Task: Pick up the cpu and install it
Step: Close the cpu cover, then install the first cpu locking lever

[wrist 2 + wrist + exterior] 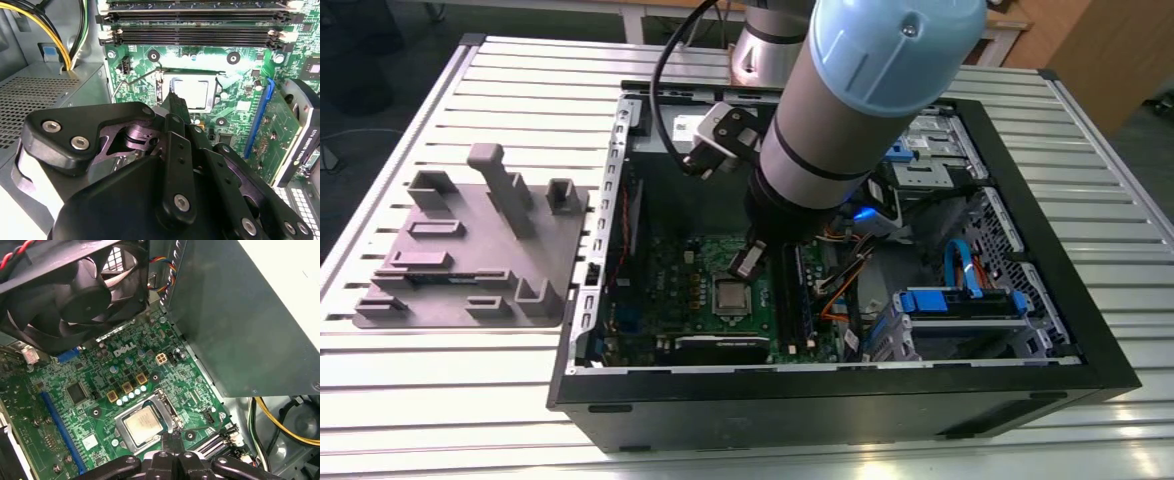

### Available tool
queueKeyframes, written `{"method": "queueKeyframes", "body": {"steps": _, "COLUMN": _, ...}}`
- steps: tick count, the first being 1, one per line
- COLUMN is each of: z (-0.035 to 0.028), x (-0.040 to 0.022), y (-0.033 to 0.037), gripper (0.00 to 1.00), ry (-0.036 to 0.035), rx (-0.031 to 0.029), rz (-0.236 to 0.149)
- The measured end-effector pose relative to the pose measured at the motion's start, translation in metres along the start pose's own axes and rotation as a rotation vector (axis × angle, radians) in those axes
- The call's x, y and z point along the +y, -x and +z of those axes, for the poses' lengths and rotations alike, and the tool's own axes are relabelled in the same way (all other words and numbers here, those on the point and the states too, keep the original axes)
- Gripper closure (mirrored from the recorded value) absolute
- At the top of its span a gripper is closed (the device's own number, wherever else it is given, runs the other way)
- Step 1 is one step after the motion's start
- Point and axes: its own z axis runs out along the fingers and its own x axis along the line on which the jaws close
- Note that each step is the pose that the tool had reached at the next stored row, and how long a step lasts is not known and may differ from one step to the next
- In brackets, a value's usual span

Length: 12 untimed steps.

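The black linkage gripper (172, 107) hangs close over the small silvery square cpu (142, 424), fingers pinched together, holding nothing. The chip lies in the socket of the green motherboard (100, 390). A slight descent could press it askew.

Cpu (143, 424): dull silvery metal top, smooth, w/ shiny metal socket frame (165, 407) around it. Motherboard (100, 390): glossy green. Claw (176, 107): matt black w/ bright steel screws. Fan (80, 292): black plastic, slight sheen. Worktop (440, 390): ribbed pale metal. Fixture plate (467, 255): matt grey plastic.
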Motion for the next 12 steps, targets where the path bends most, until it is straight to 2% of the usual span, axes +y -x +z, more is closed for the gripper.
{"method": "queueKeyframes", "body": {"steps": 12, "z": -0.0001, "x": -0.0002, "y": -0.0004, "gripper": 0.90, "ry": -0.0001, "rx": 0.0002, "rz": 0.000}}
